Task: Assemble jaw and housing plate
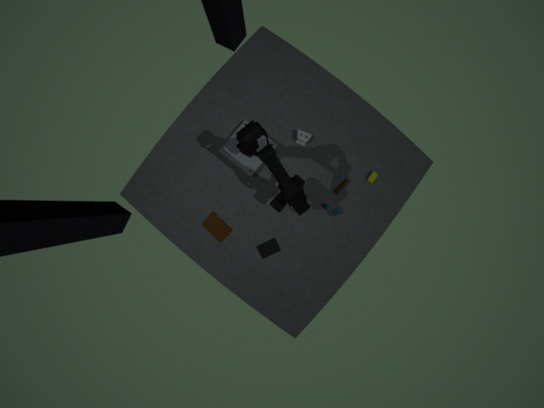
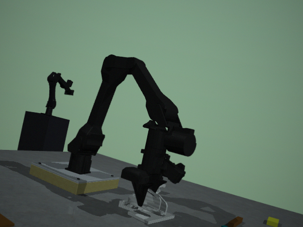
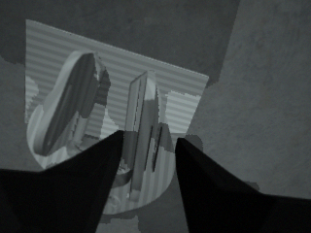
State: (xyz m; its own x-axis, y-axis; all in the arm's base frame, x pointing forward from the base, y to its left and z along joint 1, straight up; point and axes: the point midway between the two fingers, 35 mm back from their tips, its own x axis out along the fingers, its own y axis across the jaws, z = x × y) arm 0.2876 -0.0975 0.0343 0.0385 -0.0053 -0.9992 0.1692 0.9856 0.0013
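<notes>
The ridged light base plate (image 2: 160,219) (image 3: 49,46) lies under the hand. One pale jaw (image 2: 166,207) (image 3: 52,109) stands on it, on the left in the wrist view. My gripper (image 2: 147,198) (image 3: 151,140) is shut on the other pale jaw (image 3: 141,112), which stands on edge between the fingertips, low over the plate's right part in the wrist view. In the exterior view the two jaws overlap. The pins are hidden, so I cannot tell whether the held jaw touches its pin or the teeth mesh. The white housing plate (image 1: 303,136) with two holes lies apart on the table.
An orange slab (image 1: 216,227) and a dark slab (image 1: 268,247) lie on the table. A brown-orange bar (image 1: 342,186) (image 2: 235,221), teal pieces (image 1: 335,212) and a yellow block (image 1: 372,177) (image 2: 272,221) lie toward the other side. The arm's base board (image 2: 53,178) stands behind the hand.
</notes>
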